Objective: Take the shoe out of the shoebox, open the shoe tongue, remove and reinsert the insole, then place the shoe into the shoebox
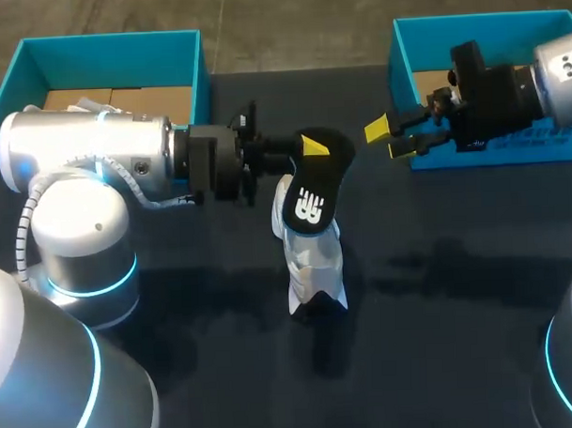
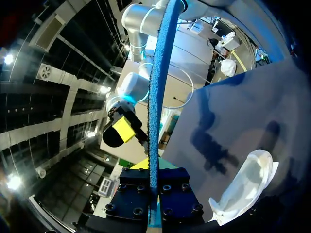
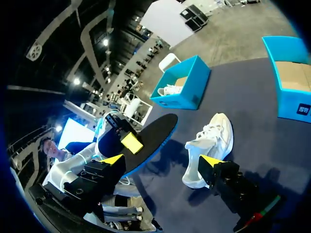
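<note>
Surface: A dark, matte table (image 1: 439, 293) carried everything, and the arms' shadows fell across it.
Shoe: The white shoe (image 1: 314, 269) lay on the table near the middle, outside both boxes.
Insole: The black insole (image 1: 314, 199), blue along its edge, was held in the air over the shoe's far end. Whether its lower end touched the shoe could not be told.
Left gripper: The left gripper (image 1: 312, 147) was clamped on the insole's upper end, with a yellow tip on the black face.
Right gripper: The right gripper (image 1: 389, 138) had its fingers spread wide with nothing between them. It hung in front of the right shoebox, apart from the insole.
Boxes: The left shoebox (image 1: 28, 82) and the right shoebox (image 1: 398, 50), both blue and open, sat at the table's far corners.
Edges and room: The shoe lay well apart from both boxes and from the table's near edge.
Writing: A white logo (image 1: 309, 211) marked the insole. A label (image 3: 304, 108) on the right shoebox's side was too small to read.
</note>
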